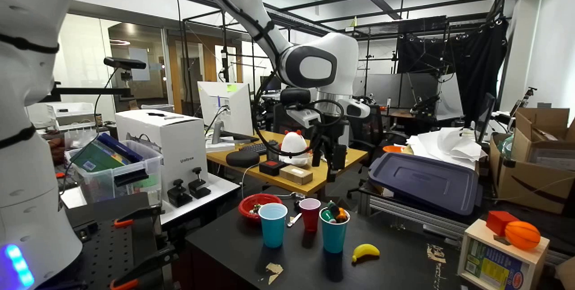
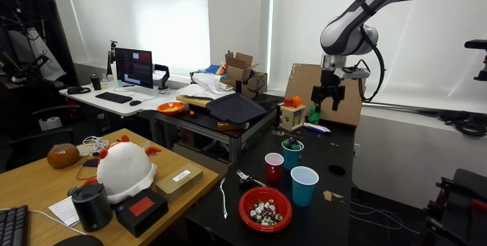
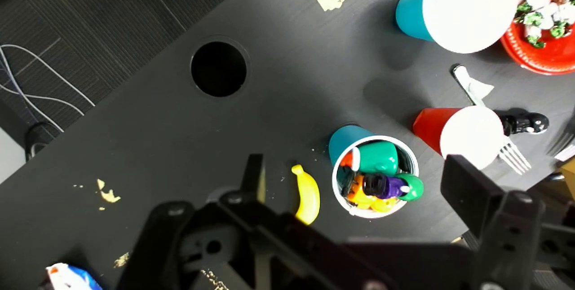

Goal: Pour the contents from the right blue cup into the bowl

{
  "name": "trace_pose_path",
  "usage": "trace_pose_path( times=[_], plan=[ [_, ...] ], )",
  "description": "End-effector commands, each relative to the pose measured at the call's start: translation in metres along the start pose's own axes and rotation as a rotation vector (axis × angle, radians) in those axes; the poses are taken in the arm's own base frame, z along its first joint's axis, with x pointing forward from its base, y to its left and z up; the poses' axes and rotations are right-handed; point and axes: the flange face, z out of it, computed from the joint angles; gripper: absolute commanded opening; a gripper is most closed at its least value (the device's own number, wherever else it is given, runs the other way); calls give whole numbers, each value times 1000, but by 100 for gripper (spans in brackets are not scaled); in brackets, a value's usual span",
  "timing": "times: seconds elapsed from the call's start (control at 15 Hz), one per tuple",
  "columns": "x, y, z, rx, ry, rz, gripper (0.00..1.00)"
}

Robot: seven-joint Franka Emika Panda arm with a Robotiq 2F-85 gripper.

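Observation:
The right blue cup stands upright on the black table, full of small toys; it shows in both exterior views [image 1: 333, 238] [image 2: 291, 159] and in the wrist view [image 3: 348, 141]. The bowl, shallow and red, holds wrapped candies; it shows in both exterior views [image 1: 247, 210] [image 2: 246, 217] and at the top right of the wrist view [image 3: 550, 56]. My gripper [image 1: 324, 168] is open and empty, high above the table. In the wrist view its fingers [image 3: 361, 180] appear on either side of the cup, well above it. It also shows in an exterior view [image 2: 326, 108].
A lighter blue cup [image 1: 272, 229] stands between the cup and the bowl's side, with a red cup [image 1: 310, 216] nearby. A toy banana [image 3: 308, 195] lies beside the right blue cup. A fork [image 2: 251, 178] lies near the bowl. A wooden box [image 2: 292, 118] stands farther along.

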Motion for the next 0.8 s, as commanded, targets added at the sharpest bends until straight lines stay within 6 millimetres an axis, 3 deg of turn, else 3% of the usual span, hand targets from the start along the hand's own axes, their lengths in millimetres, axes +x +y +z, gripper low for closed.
trace_pose_path(
  times=[0.0, 0.33, 0.73],
  plan=[
    [24, -1, 19, 17, -6, 2, 100],
    [43, -1, 42, 17, -4, 8, 100],
    [61, 13, 59, 12, 11, 40, 100]
  ],
)
